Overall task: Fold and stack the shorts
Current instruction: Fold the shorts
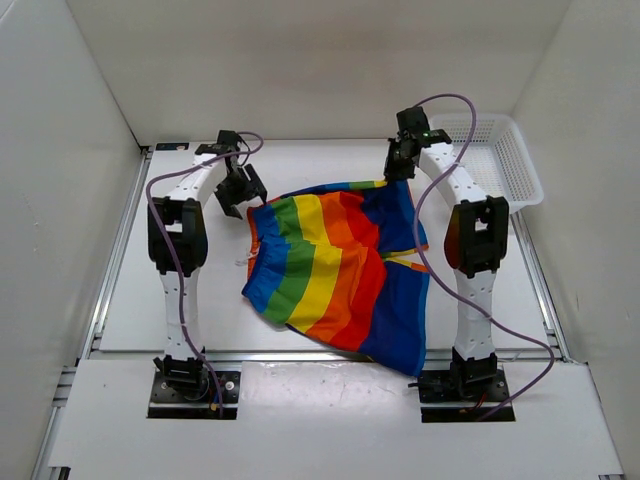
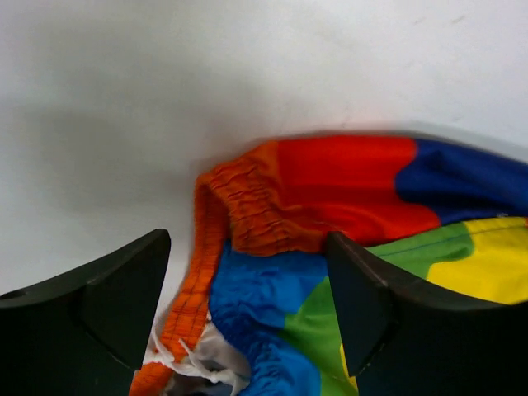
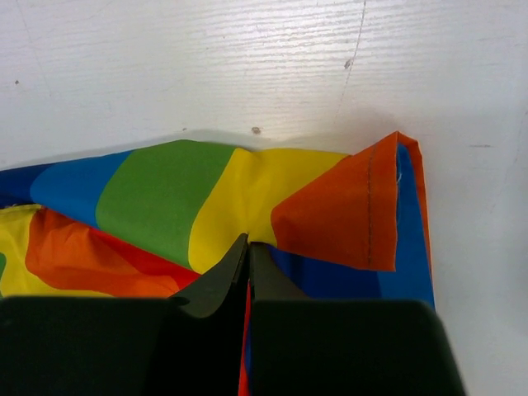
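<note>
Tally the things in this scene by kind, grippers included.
Rainbow-striped shorts: 1
White mesh basket: 1
Grippers: 2 (left gripper, right gripper)
Total: 4

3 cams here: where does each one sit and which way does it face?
Top external: fixed above and behind the bases, looking down over the white table; left arm and right arm in full, rainbow-striped fabric shorts, white plastic mesh basket far right.
Left wrist: on the left arm, looking down past the open left gripper at the shorts' orange waistband.
Right wrist: on the right arm, looking down past the right gripper, shut on the shorts.
Shared: all three see the shorts.
</note>
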Tool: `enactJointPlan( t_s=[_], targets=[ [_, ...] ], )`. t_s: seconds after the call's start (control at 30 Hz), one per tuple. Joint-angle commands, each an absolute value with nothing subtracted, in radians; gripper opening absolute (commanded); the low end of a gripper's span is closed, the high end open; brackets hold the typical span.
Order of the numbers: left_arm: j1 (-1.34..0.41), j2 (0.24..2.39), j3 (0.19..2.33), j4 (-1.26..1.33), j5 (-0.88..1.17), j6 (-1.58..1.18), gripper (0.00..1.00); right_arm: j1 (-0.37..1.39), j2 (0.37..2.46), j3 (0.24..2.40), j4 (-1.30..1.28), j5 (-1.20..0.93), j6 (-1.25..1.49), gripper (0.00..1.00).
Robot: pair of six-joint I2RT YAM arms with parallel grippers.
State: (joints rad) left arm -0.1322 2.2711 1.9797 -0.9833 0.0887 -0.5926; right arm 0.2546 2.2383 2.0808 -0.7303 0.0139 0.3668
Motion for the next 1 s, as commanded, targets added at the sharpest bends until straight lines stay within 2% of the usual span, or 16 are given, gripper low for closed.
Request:
enactJointPlan(
  t_s=[0.0, 0.1, 0.13, 0.17, 0.27, 0.3, 0.33, 0.37, 0.4, 0.43, 0.5, 0.57, 0.63, 0.73, 0.8, 0.97],
  targets=[
    [-0.141, 2.099, 1.908, -0.968, 0.014, -0.652, 0.88, 0.250, 2.158, 2.068, -0.723, -0.006, 0.370, 0.01],
    [-0.141, 1.976, 1.818, -0.922, -0.035, -0.652, 0.80, 0.250, 2.138, 2.056, -0.713, -0.006, 0.370, 0.01],
    [-0.152, 1.956, 1.800, -0.922, -0.035, -0.652, 0.70, 0.250, 2.138, 2.045, -0.713, -0.006, 0.370, 0.01],
    [-0.152, 1.945, 1.789, -0.907, -0.014, -0.638, 0.46, 0.250, 2.138, 2.036, -0.713, -0.006, 0.370, 0.01],
    [-0.163, 1.974, 1.779, -0.907, 0.101, -0.597, 0.19, 0.250, 2.129, 2.026, -0.704, -0.015, 0.380, 0.01],
    [-0.175, 1.992, 1.767, -0.907, 0.115, -0.597, 0.15, 0.250, 2.129, 2.026, -0.704, -0.026, 0.380, 0.01],
    [-0.175, 1.993, 1.752, -0.907, 0.115, -0.597, 0.15, 0.250, 2.129, 2.026, -0.704, -0.026, 0.380, 0.01],
    [-0.184, 1.993, 1.741, -0.907, 0.098, -0.615, 0.23, 0.250, 2.129, 2.016, -0.704, -0.026, 0.380, 0.01],
    [-0.193, 1.993, 1.721, -0.897, 0.088, -0.624, 0.50, 0.250, 2.120, 2.016, -0.704, -0.035, 0.380, 0.01],
    [-0.193, 1.993, 1.710, -0.887, 0.087, -0.635, 0.59, 0.250, 2.120, 2.016, -0.704, -0.035, 0.380, 0.01],
    [-0.212, 1.993, 1.700, -0.877, 0.098, -0.635, 0.61, 0.250, 2.111, 1.994, -0.704, -0.035, 0.380, 0.01],
    [-0.212, 2.006, 1.700, -0.877, 0.107, -0.635, 0.41, 0.250, 2.102, 1.994, -0.695, -0.035, 0.380, 0.01],
    [-0.212, 2.049, 1.721, -0.877, 0.107, -0.612, 0.39, 0.250, 2.102, 1.994, -0.695, -0.035, 0.380, 0.01],
    [-0.212, 2.103, 1.744, -0.868, 0.098, -0.601, 0.53, 0.250, 2.102, 1.985, -0.695, -0.035, 0.380, 0.01],
    [-0.212, 2.118, 1.744, -0.868, 0.072, -0.601, 0.71, 0.250, 2.092, 1.985, -0.695, -0.035, 0.380, 0.01],
    [-0.202, 2.128, 1.744, -0.868, 0.032, -0.632, 0.68, 0.250, 2.083, 1.976, -0.695, -0.035, 0.380, 0.01]
  ],
)
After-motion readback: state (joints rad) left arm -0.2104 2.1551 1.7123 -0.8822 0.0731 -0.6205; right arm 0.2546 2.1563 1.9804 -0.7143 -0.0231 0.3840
